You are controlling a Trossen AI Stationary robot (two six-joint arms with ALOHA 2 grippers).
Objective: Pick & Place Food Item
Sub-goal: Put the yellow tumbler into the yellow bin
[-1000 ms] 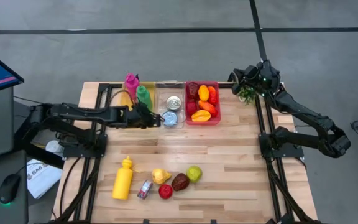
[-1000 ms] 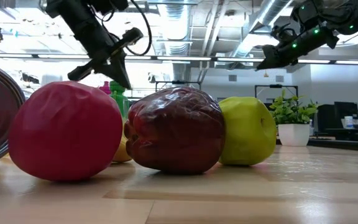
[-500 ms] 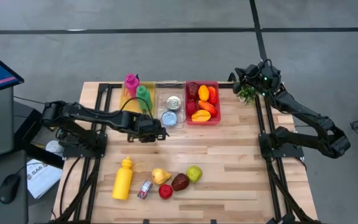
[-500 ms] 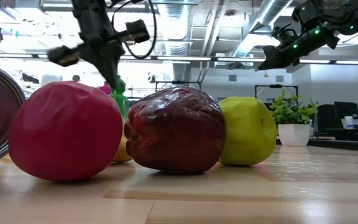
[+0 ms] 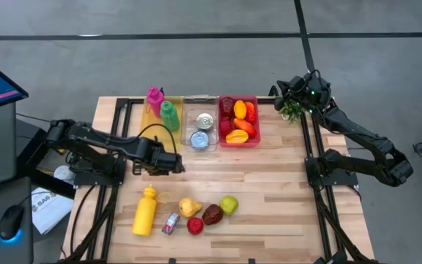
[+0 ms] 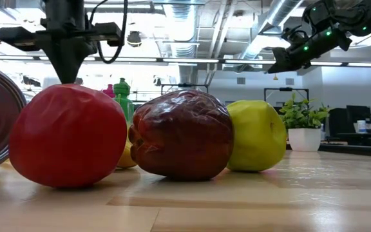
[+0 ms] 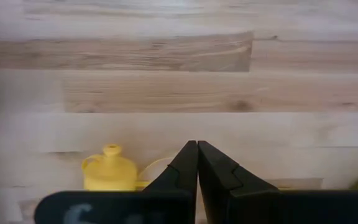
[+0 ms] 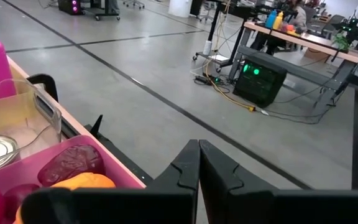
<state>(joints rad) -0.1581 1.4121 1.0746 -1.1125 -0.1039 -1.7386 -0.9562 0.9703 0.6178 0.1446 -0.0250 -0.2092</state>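
While its fingers press together on nothing, left gripper (image 5: 179, 163) hovers above yellow bottle (image 5: 145, 211); right gripper (image 5: 278, 87) likewise empty.

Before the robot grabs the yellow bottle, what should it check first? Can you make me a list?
1. Left hand is near the yellow bottle: ok, it hangs over bare wood a little behind the bottle.
2. Left hand is open and ready to grab: not ok, its fingers are pressed shut.
3. Left hand is empty: ok, nothing sits between the fingers.
4. Bottle has free room around it: ok, the small can lies apart from it.
5. Right hand is out of the way: ok, shut and parked at the table's far right corner by the little plant.
6. Yellow bin has room for the bottle: cannot tell.
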